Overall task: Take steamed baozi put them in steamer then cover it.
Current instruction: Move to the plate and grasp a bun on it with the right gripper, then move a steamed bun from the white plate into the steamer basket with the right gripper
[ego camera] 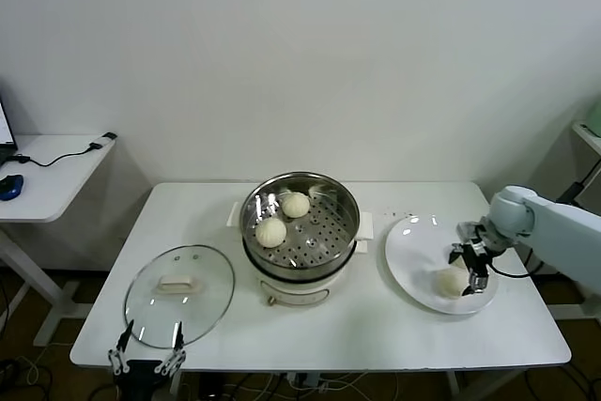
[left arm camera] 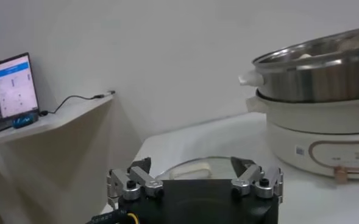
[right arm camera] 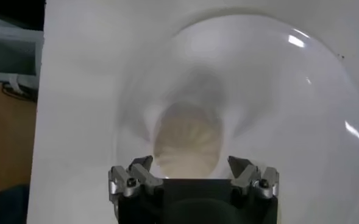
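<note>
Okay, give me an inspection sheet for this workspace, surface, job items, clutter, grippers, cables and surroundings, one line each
Surface: white table, bearing everything below.
Job's things: steamer at centre, two baozi on its perforated tray; one baozi on the white plate to the right; glass lid lying flat to the left, steamer uncovered.
Clutter: nothing seen.
Grippers: right gripper open, over the plate's baozi; left gripper open, at the table's near edge by the lid.
Cables: black cable on the side desk.
Surroundings: side desk to the left, plain wall behind.
</note>
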Robot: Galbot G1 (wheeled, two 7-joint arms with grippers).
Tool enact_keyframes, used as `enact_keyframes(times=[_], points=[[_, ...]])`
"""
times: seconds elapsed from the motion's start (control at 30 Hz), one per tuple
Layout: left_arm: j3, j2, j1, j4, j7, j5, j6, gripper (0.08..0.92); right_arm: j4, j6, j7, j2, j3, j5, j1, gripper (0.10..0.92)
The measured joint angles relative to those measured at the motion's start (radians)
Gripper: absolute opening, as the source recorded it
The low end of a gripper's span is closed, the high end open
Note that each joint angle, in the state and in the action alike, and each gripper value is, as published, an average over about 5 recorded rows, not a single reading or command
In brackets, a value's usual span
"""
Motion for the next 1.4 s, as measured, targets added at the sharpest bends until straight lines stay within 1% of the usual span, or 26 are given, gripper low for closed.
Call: enact_keyframes(times=[0.27,0.43,0.53,0.9,1.13,1.4], points=[[-0.009,0.000,0.006,0.010,-0.001,-0.002,-0.006,0.823,-0.032,0.004,-0.008,0.037,0.013,-0.022,-0.022,0.813],[-0.009,0.000,0.001,0.016,-0.001,-0.001,-0.006,0.823,-0.046,0.005,-0.021,0.051,0.019,-0.034,-0.026,0.740],[-0.008,0.000,-0.002,0.019,-0.001,-0.001,-0.004,0.823,-0.054,0.008,-0.028,0.059,0.021,-0.039,-0.027,0.710],[-0.009,0.001,-0.006,0.024,-0.002,0.000,-0.003,0.823,-0.075,0.046,-0.055,0.080,0.029,-0.044,-0.010,0.667],[-0.008,0.005,-0.007,0.027,-0.001,0.001,0.001,0.823,-0.091,0.149,-0.104,0.115,0.011,-0.066,0.076,0.662],[-0.004,0.006,-0.009,0.028,0.002,0.005,0.006,0.823,-0.126,0.363,-0.176,0.226,-0.063,-0.098,0.280,0.662]])
